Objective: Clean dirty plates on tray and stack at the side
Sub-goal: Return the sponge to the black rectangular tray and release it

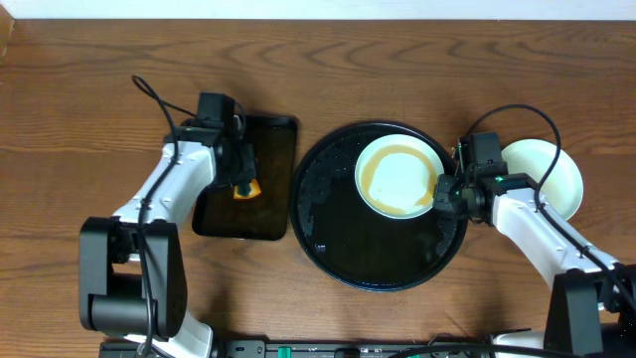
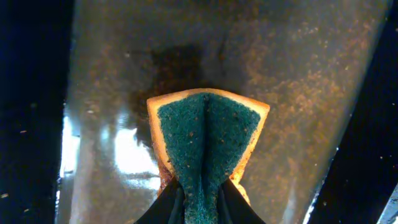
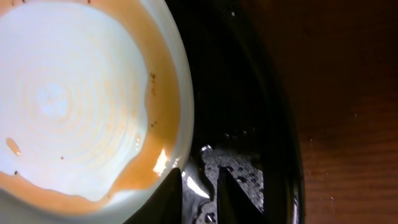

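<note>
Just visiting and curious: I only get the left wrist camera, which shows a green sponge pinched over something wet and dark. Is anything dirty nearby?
Observer: Yes. Right of your sponge, a big round tray carries one plate ringed with brown liquid.
Operator: Is the other arm idle?
Observer: The right pincer sits at that plate's right rim.
Operator: Any more plates?
Observer: Another pale plate lies on the table beyond the tray, partly under the right arm.
</note>
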### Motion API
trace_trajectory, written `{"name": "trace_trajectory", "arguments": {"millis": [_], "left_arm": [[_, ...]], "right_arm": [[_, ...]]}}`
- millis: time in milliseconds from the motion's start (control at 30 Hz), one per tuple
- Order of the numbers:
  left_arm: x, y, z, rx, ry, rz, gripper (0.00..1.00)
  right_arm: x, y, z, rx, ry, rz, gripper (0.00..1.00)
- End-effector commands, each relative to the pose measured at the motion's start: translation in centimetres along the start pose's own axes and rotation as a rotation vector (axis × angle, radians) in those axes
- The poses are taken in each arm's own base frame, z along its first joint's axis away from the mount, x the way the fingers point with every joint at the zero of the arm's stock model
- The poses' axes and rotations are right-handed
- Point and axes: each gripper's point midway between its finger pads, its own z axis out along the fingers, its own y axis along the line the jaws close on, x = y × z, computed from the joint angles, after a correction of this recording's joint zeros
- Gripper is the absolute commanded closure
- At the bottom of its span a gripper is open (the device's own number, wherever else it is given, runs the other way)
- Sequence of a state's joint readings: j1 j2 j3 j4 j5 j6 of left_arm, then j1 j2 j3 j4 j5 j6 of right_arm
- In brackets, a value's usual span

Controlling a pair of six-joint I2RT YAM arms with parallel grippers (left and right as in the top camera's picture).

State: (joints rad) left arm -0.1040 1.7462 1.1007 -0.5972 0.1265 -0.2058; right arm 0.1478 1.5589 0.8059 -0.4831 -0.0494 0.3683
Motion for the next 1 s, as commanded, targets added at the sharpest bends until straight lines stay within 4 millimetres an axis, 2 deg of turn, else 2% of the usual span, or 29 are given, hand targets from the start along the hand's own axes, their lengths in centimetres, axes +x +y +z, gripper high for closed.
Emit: {"name": "trace_trajectory", "arguments": {"millis": [0, 167, 233, 300, 333, 367, 400, 433, 600, 667, 733, 833, 967], "left_arm": [[1.2, 0.7, 1.3, -0.054, 0.034, 0.012, 0.83], [2.6, 1.2, 2.6, -0.088, 0.08, 0.021, 0.83], [2.8, 1.3, 2.6, -0.09, 0.088, 0.02, 0.9], [2.9, 1.3, 2.6, -0.09, 0.091, 0.02, 0.92], [2.9, 1.3, 2.6, -0.091, 0.094, 0.019, 0.89], [3.0, 1.3, 2.6, -0.091, 0.096, 0.019, 0.77], [3.1, 1.3, 2.5, -0.088, 0.1, 0.019, 0.6], [3.2, 1.2, 2.4, -0.082, 0.104, 0.018, 0.53], [2.3, 0.3, 0.5, -0.044, 0.07, 0.018, 0.5], [1.8, 0.0, -0.6, -0.03, 0.036, 0.021, 0.43], [1.4, -0.3, -1.7, -0.014, 0.004, 0.022, 0.37], [1.1, -0.5, -3.3, -0.003, -0.033, 0.024, 0.34], [1.2, -0.6, -4.5, 0.002, -0.048, 0.025, 0.32]], "right_arm": [[-0.6, 0.2, 0.3, -0.009, -0.004, 0.044, 0.82], [-0.2, 0.5, 1.1, -0.03, 0.022, 0.077, 0.8], [0.0, 0.6, 1.3, -0.034, 0.033, 0.082, 0.8], [0.0, 0.6, 1.4, -0.034, 0.036, 0.087, 0.79], [0.0, 0.6, 1.4, -0.034, 0.036, 0.086, 0.77], [0.0, 0.6, 1.4, -0.034, 0.036, 0.086, 0.75], [0.0, 0.6, 1.4, -0.034, 0.036, 0.086, 0.75], [0.0, 0.6, 1.4, -0.034, 0.036, 0.086, 0.75], [0.2, 0.5, 1.7, -0.029, 0.044, 0.086, 0.77], [0.4, 0.5, 2.0, -0.026, 0.054, 0.085, 0.79], [0.5, 0.4, 2.4, -0.023, 0.061, 0.086, 0.85], [0.5, 0.4, 2.8, -0.021, 0.064, 0.086, 0.97], [-0.2, 0.7, 2.9, -0.034, 0.037, 0.084, 0.99]]}}
